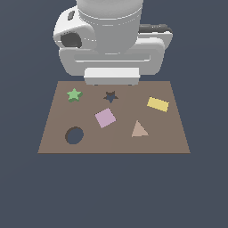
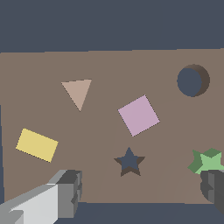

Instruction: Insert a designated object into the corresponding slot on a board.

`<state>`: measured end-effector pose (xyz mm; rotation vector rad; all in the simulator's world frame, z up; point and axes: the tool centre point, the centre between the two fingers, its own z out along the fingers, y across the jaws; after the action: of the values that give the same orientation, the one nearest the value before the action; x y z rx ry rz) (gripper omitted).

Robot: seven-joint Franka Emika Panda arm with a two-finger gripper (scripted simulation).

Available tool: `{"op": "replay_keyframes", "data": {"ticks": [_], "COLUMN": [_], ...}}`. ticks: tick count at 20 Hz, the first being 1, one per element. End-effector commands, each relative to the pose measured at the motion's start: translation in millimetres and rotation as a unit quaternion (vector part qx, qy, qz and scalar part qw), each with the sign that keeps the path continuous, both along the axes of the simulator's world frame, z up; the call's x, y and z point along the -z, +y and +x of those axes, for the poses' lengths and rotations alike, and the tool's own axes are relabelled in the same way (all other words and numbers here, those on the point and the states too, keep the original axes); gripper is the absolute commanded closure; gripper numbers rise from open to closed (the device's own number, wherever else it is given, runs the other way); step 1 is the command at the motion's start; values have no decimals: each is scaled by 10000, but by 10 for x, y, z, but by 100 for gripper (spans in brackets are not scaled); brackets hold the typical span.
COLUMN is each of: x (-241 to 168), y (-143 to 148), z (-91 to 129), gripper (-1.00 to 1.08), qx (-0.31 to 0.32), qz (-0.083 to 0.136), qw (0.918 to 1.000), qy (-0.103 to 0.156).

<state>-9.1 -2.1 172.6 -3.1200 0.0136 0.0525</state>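
Observation:
The brown board (image 1: 169,138) lies flat under the arm. Near its far edge, toward the exterior view's left, rests the light-green star (image 1: 74,94). The dark star-shaped slot (image 1: 110,96) is a short way to the star's right, apart from it. The arm's white hand (image 1: 111,75) hovers over the board's far edge and hides the fingers in that view. In the wrist view my gripper (image 2: 141,190) is open and holds nothing. The slot (image 2: 129,161) shows between the two spread fingers. The star (image 2: 209,161) sits just beyond one dark fingertip (image 2: 213,186), which overlaps its edge.
Three other pieces lie on the board: a pink square (image 1: 105,117), a tan triangle (image 1: 139,129) and a yellow rectangle (image 1: 158,104). A larger dark round hole (image 1: 74,135) is near the front on the exterior view's left. Dark blue floor surrounds the board.

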Motion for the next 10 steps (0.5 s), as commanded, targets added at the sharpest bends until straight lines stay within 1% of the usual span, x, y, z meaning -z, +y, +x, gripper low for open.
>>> {"op": "replay_keyframes", "data": {"ticks": [1, 5, 10], "x": [0, 12, 61], "y": [0, -16, -81], "z": [0, 7, 31], "gripper": [-92, -92, -92], "qx": [0, 70, 359], "qz": [0, -2, -12], "qw": [10000, 10000, 9994], "qy": [0, -1, -3]}}
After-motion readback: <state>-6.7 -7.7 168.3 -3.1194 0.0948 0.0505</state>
